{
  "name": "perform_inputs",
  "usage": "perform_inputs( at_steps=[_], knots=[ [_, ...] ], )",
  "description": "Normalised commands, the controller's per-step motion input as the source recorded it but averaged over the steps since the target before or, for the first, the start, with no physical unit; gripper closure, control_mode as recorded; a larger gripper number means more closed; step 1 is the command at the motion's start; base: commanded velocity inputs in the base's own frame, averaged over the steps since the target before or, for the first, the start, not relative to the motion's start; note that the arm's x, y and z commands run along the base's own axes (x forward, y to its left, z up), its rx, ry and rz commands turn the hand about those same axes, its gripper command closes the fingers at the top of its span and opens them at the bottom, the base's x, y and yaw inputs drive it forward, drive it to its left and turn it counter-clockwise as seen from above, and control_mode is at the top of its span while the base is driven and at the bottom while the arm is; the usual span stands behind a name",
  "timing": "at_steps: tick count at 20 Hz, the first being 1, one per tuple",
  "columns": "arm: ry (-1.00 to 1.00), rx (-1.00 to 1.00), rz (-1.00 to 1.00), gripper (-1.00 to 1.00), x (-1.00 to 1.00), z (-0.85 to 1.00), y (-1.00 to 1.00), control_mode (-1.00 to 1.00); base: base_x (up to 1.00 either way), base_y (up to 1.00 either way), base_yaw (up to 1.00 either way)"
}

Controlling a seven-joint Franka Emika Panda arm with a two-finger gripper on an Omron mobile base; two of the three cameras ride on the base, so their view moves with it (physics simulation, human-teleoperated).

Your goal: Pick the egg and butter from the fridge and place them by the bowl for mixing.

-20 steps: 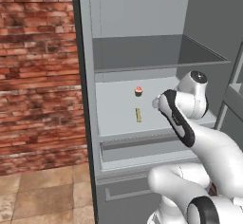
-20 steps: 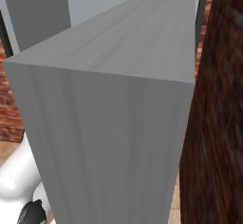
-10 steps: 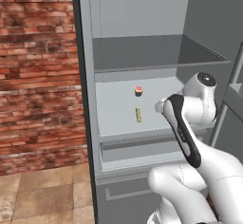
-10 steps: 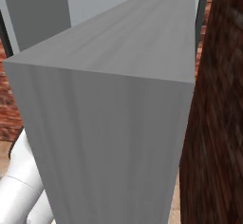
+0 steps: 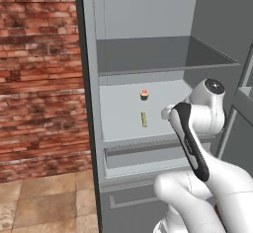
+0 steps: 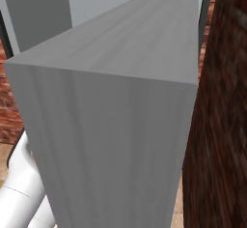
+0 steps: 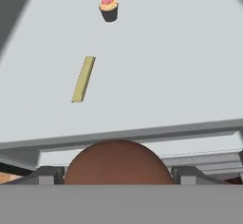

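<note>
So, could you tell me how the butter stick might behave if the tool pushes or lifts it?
The butter lies flat and thin on the fridge shelf, so it should slide, not roll. Its low profile probably makes pinching awkward. It looks stiff, though possibly soft enough to dent.

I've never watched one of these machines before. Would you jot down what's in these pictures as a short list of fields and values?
place: open fridge beside a brick wall
egg: dark reddish-brown, sitting between the fingers of the hand
hand: fingers wide apart, egg between them; contact cannot be seen
butter: pale yellow stick, lying flat on the fridge shelf
cupcake: pink top, upright, farther back on the same shelf, apart from the butter
upper shelf: nothing seen on it
drawer: below the butter's shelf
</note>
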Motion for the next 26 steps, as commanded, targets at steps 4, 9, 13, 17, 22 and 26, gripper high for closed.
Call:
perform_inputs(
  at_steps=[4, 9, 13, 17, 22, 26],
  knots=[
    [0.00, 0.00, 0.00, 1.00, 0.00, 0.00, 0.00, 1.00, -0.41, 0.03, 0.00],
    [0.00, 0.00, 0.00, 1.00, 0.00, 0.00, 0.00, 1.00, -0.40, 0.29, 0.03],
    [0.00, 0.00, 0.00, 1.00, 0.00, 0.00, 0.00, 1.00, -0.10, 0.55, 0.37],
    [0.00, 0.00, 0.00, 1.00, 0.00, 0.00, 0.00, 1.00, -0.01, 0.48, 0.69],
    [0.00, 0.00, 0.00, 1.00, 0.00, 0.00, 0.00, 1.00, -0.05, 0.51, 0.70],
    [0.00, 0.00, 0.00, 1.00, 0.00, 0.00, 0.00, 1.00, 0.07, 0.49, 0.61]
  ],
)
